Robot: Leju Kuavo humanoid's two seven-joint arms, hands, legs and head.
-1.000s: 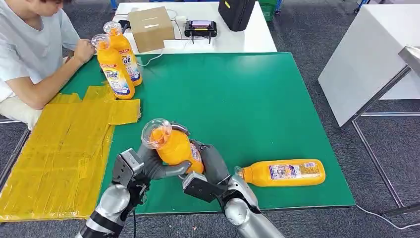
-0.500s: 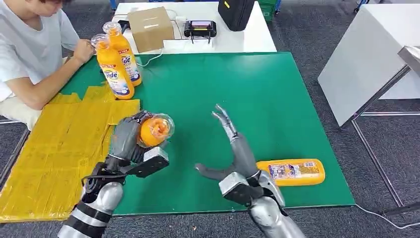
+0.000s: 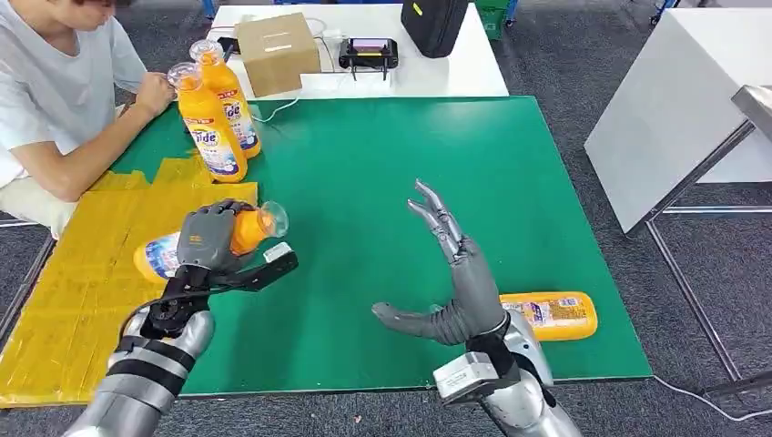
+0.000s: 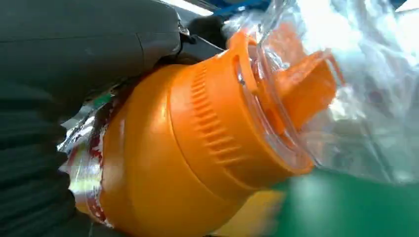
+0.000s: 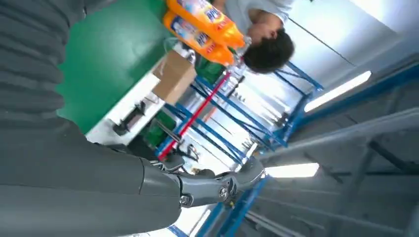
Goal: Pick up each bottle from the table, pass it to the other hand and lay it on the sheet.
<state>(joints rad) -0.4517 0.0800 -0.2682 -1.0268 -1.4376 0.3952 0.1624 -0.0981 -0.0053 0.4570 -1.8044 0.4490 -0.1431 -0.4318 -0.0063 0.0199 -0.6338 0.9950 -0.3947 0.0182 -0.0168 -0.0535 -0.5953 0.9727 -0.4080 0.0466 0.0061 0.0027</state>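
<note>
My left hand (image 3: 211, 244) grips an orange bottle (image 3: 164, 256) with a clear cap, tipped on its side just above the yellow sheet (image 3: 91, 291) at the sheet's right edge. The left wrist view shows that bottle (image 4: 197, 148) close up against my fingers. My right hand (image 3: 452, 273) is raised over the green table (image 3: 391, 173) with its fingers spread and nothing in it. Just behind it a second orange bottle (image 3: 553, 315) lies on its side near the front right corner. Two more orange bottles (image 3: 211, 123) stand upright at the far left.
A person (image 3: 55, 91) sits at the far left with an arm resting beside the standing bottles. Behind the green table stands a white table with a cardboard box (image 3: 276, 52), a small device (image 3: 368, 50) and a black bag (image 3: 435, 23). A white panel (image 3: 674, 109) stands at the right.
My left hand carried the bottle left and lowered it onto its side over the sheet. My right hand let go, opened and drew back to the right.
</note>
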